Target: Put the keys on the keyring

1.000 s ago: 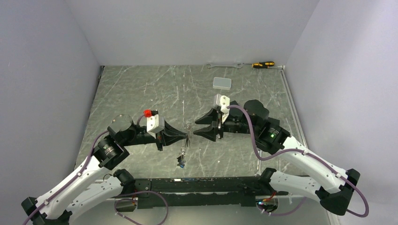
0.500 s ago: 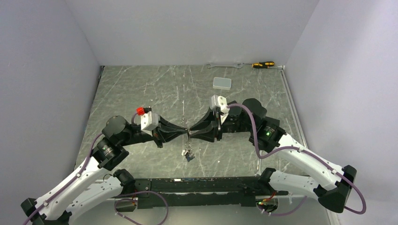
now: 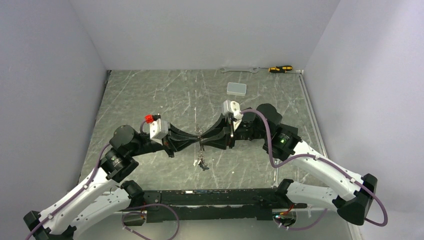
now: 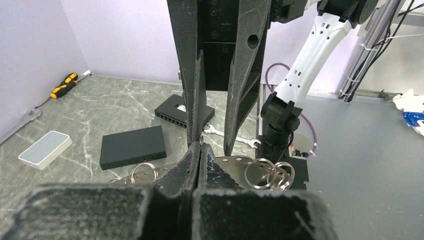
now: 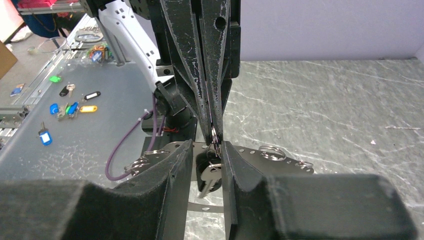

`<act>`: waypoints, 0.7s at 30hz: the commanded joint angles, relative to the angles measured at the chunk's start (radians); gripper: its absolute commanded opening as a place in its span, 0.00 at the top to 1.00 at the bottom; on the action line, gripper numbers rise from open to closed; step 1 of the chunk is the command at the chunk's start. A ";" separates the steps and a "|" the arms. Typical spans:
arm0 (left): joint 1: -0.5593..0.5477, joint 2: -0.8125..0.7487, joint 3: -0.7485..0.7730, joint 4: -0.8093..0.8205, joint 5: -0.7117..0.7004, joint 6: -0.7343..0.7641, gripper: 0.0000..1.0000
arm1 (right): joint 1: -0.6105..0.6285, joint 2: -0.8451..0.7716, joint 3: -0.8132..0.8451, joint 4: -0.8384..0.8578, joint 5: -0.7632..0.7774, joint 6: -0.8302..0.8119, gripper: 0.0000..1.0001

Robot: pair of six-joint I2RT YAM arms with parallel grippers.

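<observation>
Right wrist: keys (image 5: pixel 211 179) seemingly vertical, blade-down

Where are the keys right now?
Top view: the keys hang mid-table, just below where the left gripper and right gripper meet tip to tip.

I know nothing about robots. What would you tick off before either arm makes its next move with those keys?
1. Left gripper holding the keyring: ok, its fingers are shut on a thin ring.
2. Right gripper ready to grasp: ok, it is open and a key shows in its gap.
3. Keys hanging free below the meeting point: ok.
4. That key already threaded onto the keyring: cannot tell.
5. The two grippers' tips not pressing on each other: cannot tell, they are very close together.
</observation>
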 commanded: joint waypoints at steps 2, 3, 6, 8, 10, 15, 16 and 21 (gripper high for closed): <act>-0.001 -0.027 0.006 0.106 -0.017 -0.021 1.00 | -0.001 0.000 0.002 0.066 0.002 0.005 0.67; -0.002 -0.030 0.005 0.110 -0.018 -0.022 1.00 | -0.001 0.000 0.000 0.070 0.003 0.007 0.67; -0.001 -0.035 0.000 0.126 -0.023 -0.032 1.00 | -0.002 0.006 0.004 0.078 0.003 0.007 0.68; -0.002 -0.039 -0.003 0.139 -0.024 -0.039 1.00 | -0.002 0.012 0.006 0.082 -0.004 0.008 0.68; -0.002 -0.043 -0.006 0.148 -0.026 -0.043 1.00 | -0.004 0.016 0.009 0.090 -0.009 0.013 0.70; -0.001 -0.046 -0.012 0.147 -0.032 -0.042 1.00 | -0.005 0.021 0.013 0.106 -0.017 0.021 0.75; -0.001 -0.048 -0.013 0.148 -0.033 -0.041 1.00 | -0.004 0.022 0.015 0.109 -0.018 0.022 0.75; -0.002 -0.046 -0.017 0.151 -0.035 -0.037 1.00 | -0.005 0.022 0.021 0.117 -0.021 0.027 0.73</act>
